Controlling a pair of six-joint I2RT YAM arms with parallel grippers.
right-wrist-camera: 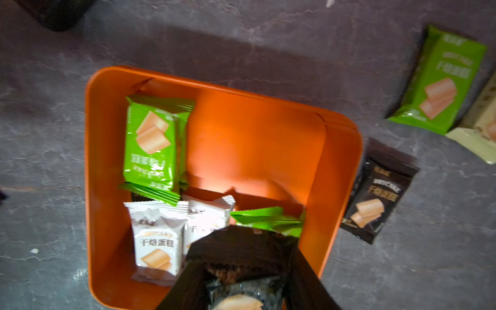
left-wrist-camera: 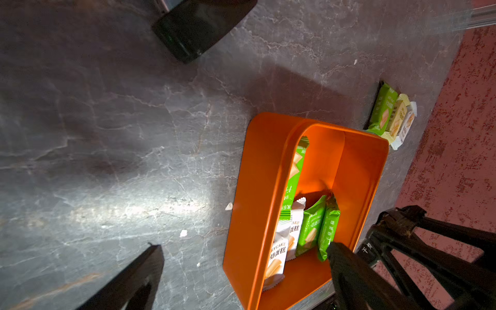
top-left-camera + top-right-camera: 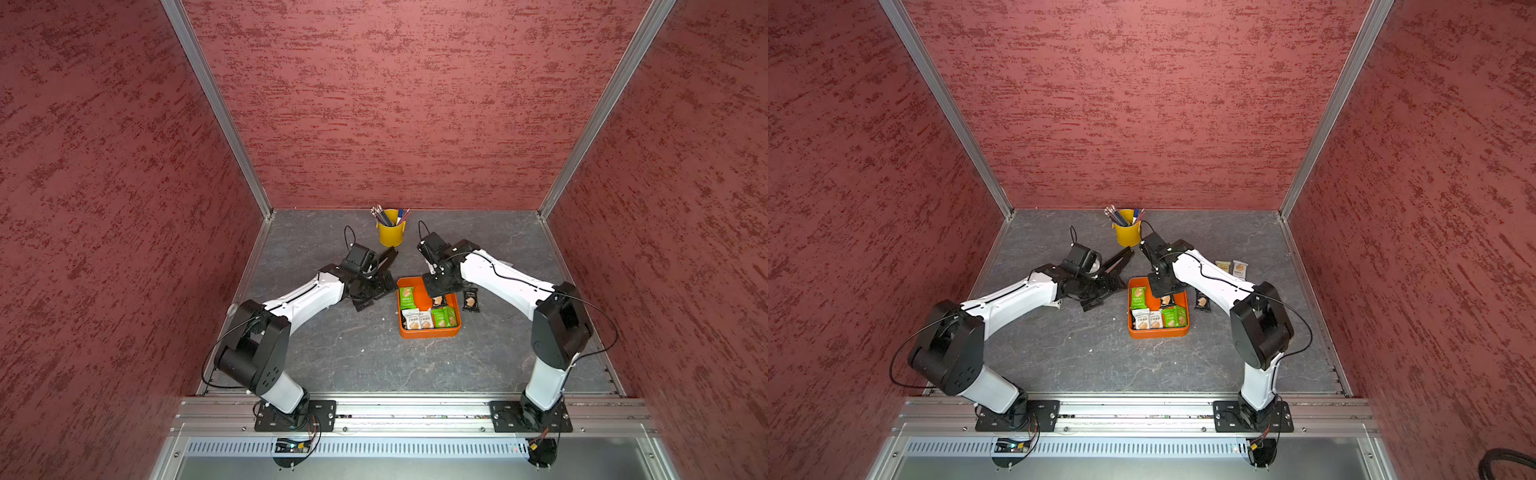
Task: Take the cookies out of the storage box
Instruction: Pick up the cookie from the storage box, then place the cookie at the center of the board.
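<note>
Three red textured walls [image 3: 415, 104] close in a grey marbled table [image 3: 332, 357], where the left arm [image 3: 299, 301] and right arm [image 3: 509, 276] reach in from a metal rail [image 3: 415, 409] at the near edge. Between them sits the storage box [image 3: 430, 333], an orange square tray with low walls, near the table's middle in both top views; a yellow pen bucket [image 3: 391, 235] stands upright behind it, well apart. The left tool [image 2: 244, 244] is spread wide and holds nothing, just beside the box's far left corner, one finger [image 2: 349, 271] overlapping the box in the left wrist view. The right tool [image 1: 243, 264] hangs over the far right part of the box, its jaws narrowed on a black packet [image 1: 241, 241] that is crumpled at the top; whether the packet is clear of the box floor cannot be told. Of the cookies [image 3: 426, 320] in the box, a green stack [image 1: 153, 139] lies along the left wall, with two white packets [image 1: 157, 241] and two green packets [image 3: 444, 317] in a row along the near wall. Out on the table, a second black packet [image 1: 375, 193] lies just beside the box's right wall, and a lone green packet [image 1: 440, 80], a cream packet [image 2: 397, 118] and a lone white packet [image 2: 408, 120] lie side by side farther off on that side.
</note>
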